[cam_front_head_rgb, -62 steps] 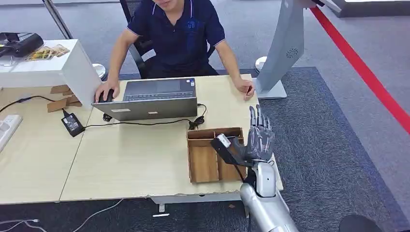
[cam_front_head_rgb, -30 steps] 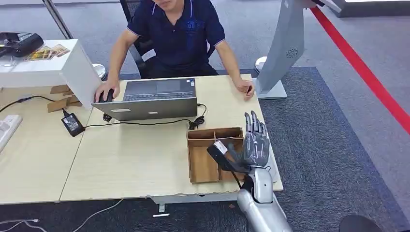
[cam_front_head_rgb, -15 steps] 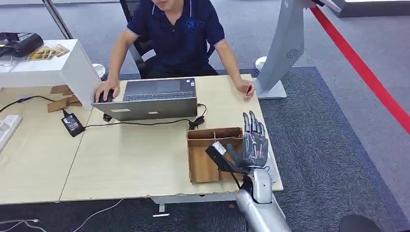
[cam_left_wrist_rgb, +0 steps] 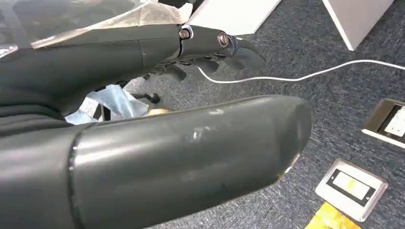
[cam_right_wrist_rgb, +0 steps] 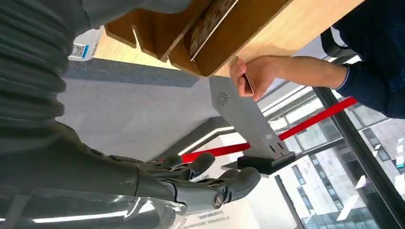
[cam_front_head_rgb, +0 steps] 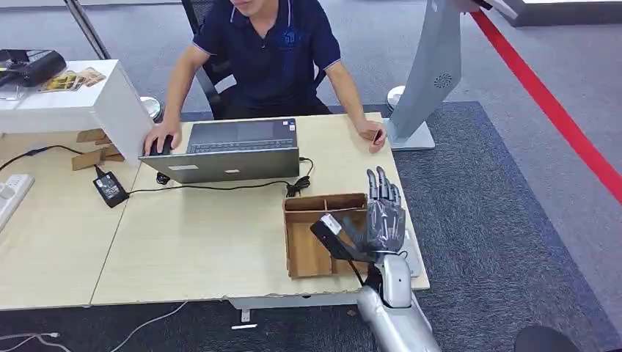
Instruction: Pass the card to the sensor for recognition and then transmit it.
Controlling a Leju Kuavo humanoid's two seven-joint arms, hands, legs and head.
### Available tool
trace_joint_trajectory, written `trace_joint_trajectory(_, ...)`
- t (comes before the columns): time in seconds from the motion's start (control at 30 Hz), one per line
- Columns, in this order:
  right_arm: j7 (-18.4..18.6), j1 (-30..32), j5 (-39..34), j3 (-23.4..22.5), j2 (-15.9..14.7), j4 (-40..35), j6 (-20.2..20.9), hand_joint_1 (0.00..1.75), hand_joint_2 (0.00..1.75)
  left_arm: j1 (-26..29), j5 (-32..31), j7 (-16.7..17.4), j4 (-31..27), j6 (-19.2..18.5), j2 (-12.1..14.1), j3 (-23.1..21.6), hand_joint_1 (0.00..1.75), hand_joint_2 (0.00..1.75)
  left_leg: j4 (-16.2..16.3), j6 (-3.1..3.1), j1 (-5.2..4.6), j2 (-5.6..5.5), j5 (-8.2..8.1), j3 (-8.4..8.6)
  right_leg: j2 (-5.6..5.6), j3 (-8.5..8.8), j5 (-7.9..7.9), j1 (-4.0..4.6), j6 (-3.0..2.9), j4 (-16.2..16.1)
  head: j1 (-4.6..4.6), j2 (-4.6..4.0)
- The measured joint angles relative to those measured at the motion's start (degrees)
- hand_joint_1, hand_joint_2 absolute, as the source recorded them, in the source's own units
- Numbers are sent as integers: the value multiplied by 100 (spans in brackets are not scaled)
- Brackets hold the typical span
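One card point(cam_right_wrist_rgb: 210, 21) on edge in the wooden tray point(cam_front_head_rgb: 308, 249), leaning against a divider, long axis along that divider. One right hand point(cam_front_head_rgb: 381, 216) above the tray's right side, fingers straight and spread, holding nothing. One left hand point(cam_left_wrist_rgb: 157, 47) over carpet, fingers loosely extended, empty. One grey kiosk stand point(cam_front_head_rgb: 433, 73) beside a person's hand point(cam_front_head_rgb: 370, 136).

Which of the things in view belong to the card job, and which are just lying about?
Part of the job:
right hand, open above the box
wooden box
card standing in the box
flat pale device beside the box

Lying about:
laptop
power adapter
power strip
grey kiosk stand
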Motion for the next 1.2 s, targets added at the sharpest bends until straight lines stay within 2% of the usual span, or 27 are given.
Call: trace_joint_trajectory(1.2,-68,-105,17,-74,96,-2,0,0,175,-8,2,-4,0,-7,0,-107,0,0,0,0,0,0,0,0,0,0,0,0,0,0,-2,0)
